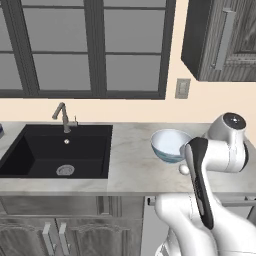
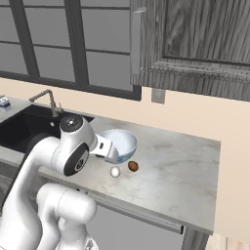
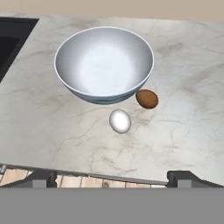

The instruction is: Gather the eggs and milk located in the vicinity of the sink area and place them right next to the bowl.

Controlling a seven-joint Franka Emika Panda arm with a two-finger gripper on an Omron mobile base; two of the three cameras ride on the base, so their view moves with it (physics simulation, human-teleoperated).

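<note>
The bowl (image 3: 104,65) sat empty; white egg (image 3: 120,121) and brown egg (image 3: 147,99) lay beside it, lengthwise along the counter (image 3: 183,118); gripper (image 3: 111,177) spread wide, holding nothing

Marble counter (image 3: 183,131) bears bowl (image 3: 104,63), white egg (image 3: 120,121), brown egg (image 3: 147,99)

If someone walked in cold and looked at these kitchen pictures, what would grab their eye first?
The wide glossy white-blue bowl in the middle of the marble counter, with a small whitish egg and a brown egg lying right beside it. To the bowl's left sits the large black rectangular sink with its slim metal faucet. The white arm's open end effector hovers over the counter's front edge.
</note>
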